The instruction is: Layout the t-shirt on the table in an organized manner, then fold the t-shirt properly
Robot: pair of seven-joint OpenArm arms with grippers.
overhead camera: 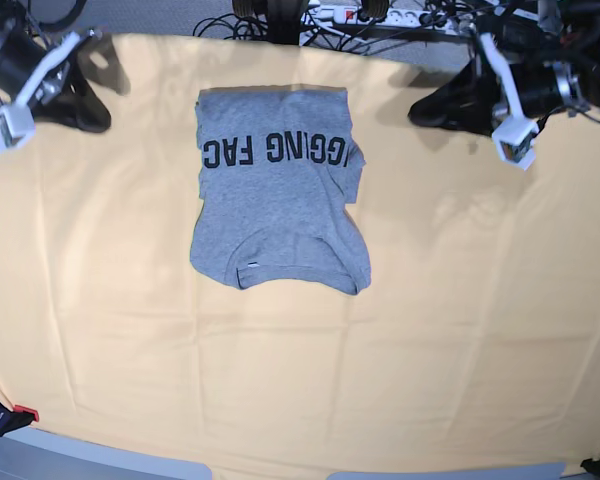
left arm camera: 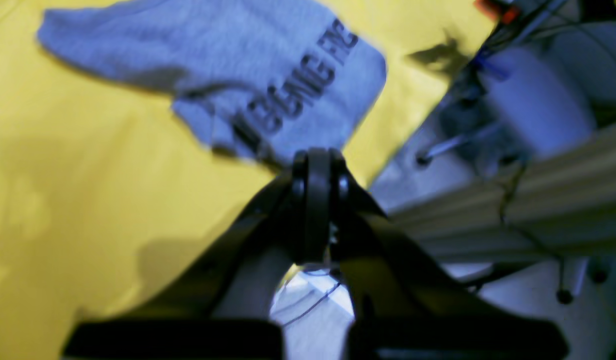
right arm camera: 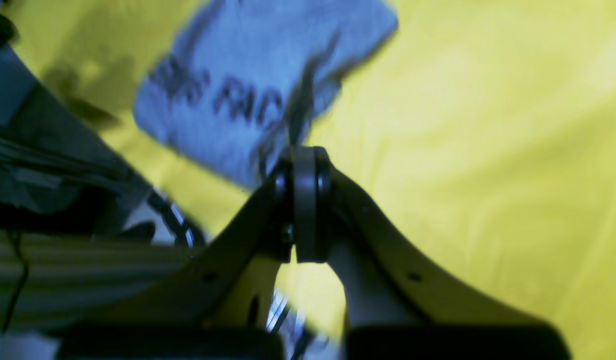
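**Folded grey t-shirt lies on the yellow surface, both arms drawn back to the far corners**

The t-shirt lies flat on the surface, in the far half of it and a little toward the side of the right arm. Its sides are folded in, so it makes a compact, almost rectangular shape. The dark block lettering faces up and runs across the far part of the shirt; in the base view it reads upside down. The curved neckline is at the near edge of the shirt. On the side toward the left arm the fold is a little uneven, and a small bulge of cloth sticks out beside the letters.

The right end effector hangs above the far corner of the surface, well apart from the shirt. Its jaws are pressed together and nothing is between them. The left end effector hangs over the opposite far corner, also well apart from the shirt, also fully closed and empty.

In the left wrist view the closed tips point toward the shirt, with part of the lettering readable, though the picture is blurred. The right wrist view shows the same for its own closed tips, with the shirt beyond them.

Cables and a power strip lie behind the far edge of the surface.
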